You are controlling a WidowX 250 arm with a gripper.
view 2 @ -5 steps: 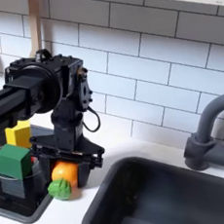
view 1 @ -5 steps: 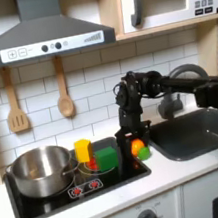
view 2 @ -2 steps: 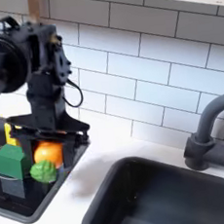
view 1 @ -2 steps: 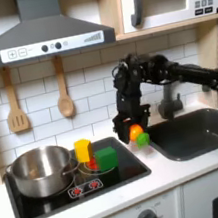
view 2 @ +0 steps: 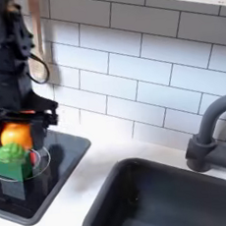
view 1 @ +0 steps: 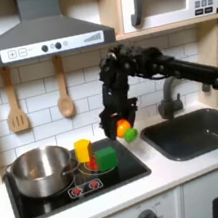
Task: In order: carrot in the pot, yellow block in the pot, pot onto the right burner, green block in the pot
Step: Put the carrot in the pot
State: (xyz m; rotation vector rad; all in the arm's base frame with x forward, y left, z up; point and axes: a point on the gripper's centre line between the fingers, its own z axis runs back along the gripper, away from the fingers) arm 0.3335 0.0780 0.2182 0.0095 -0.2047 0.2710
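Fingers (view 1: pixel 117 126) gripping carrot (view 1: pixel 125 129) right of green block (view 1: pixel 107 158), yellow block (view 1: pixel 84 149), pot (view 1: pixel 41 171)

Above the pot (view 1: pixel 41 170), open air is unobstructed in the first exterior view; beside its right rim, the yellow block (view 1: pixel 83 150) and green block (view 1: pixel 106 159) stand together, crowding any low approach from that side.

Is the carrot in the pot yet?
No. The hand is shut on the carrot and holds it in the air above the stove, right of the pot in the first exterior view.
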